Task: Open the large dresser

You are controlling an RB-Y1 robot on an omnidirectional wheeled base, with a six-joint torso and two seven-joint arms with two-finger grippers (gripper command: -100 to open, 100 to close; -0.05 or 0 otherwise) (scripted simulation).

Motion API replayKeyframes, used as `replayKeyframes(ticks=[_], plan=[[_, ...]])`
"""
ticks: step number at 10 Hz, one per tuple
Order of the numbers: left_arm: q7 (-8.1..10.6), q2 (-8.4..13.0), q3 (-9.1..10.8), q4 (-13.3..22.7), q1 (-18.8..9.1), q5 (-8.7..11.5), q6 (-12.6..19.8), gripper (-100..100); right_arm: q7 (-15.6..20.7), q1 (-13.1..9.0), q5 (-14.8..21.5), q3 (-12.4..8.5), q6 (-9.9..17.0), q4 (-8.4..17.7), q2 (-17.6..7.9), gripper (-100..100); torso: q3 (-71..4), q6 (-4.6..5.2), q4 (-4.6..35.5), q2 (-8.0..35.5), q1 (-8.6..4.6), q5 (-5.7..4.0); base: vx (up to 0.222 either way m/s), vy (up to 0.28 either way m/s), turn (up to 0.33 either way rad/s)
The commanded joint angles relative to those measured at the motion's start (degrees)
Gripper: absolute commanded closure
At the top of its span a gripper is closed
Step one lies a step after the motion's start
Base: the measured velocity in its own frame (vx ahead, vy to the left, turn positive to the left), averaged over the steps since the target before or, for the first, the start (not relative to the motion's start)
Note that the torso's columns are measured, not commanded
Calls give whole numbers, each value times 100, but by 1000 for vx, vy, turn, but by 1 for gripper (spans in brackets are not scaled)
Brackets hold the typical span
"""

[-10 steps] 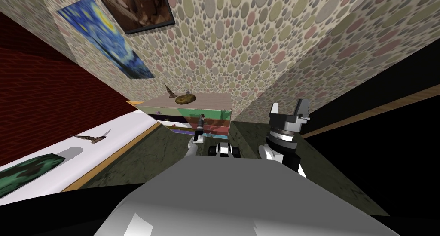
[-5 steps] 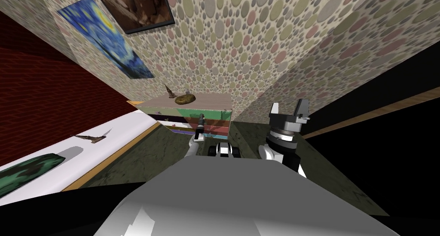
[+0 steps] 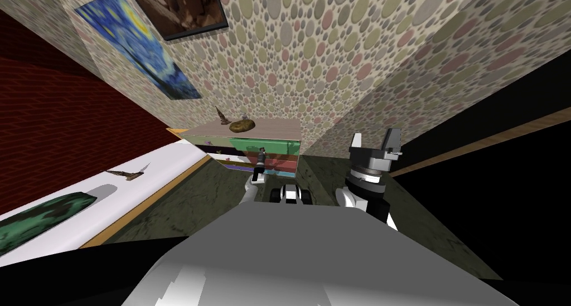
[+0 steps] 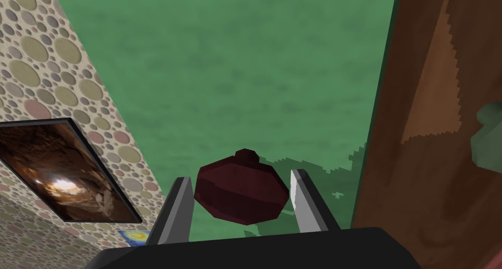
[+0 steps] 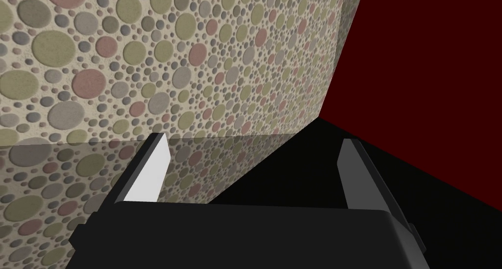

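1. Dresser knob (image 4: 240,195), dark red, is clamped between the left gripper (image 4: 240,177) fingers, its base hidden.
2. Behind it lies a green drawer front (image 4: 235,75).
3. Multicoloured dresser (image 3: 245,145) stands small against the far wall.
4. Right gripper (image 3: 374,141), near right, is spread wide.

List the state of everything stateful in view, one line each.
left gripper, fingers shut on the dark red knob
dark red knob, gripped, on the green drawer
green drawer, not visibly pulled out in the head view
dresser, upright, no drawer visibly open
right gripper, fingers open, holding nothing
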Motion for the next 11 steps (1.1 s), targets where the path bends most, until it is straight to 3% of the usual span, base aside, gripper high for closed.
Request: replayKeyframes(ticks=[1, 11], plan=[[33, 52, -12, -131, -55, 5, 91, 100, 0, 0, 0, 0, 0, 0, 0, 0, -4, -4, 8, -7, -11, -7, -189, -8, 29], [114, 86, -156, -465, 241, -14, 149, 100, 0, 0, 0, 0, 0, 0, 0, 0, -6, -1, 8, -10, -12, -9, -166, 15, 17]])
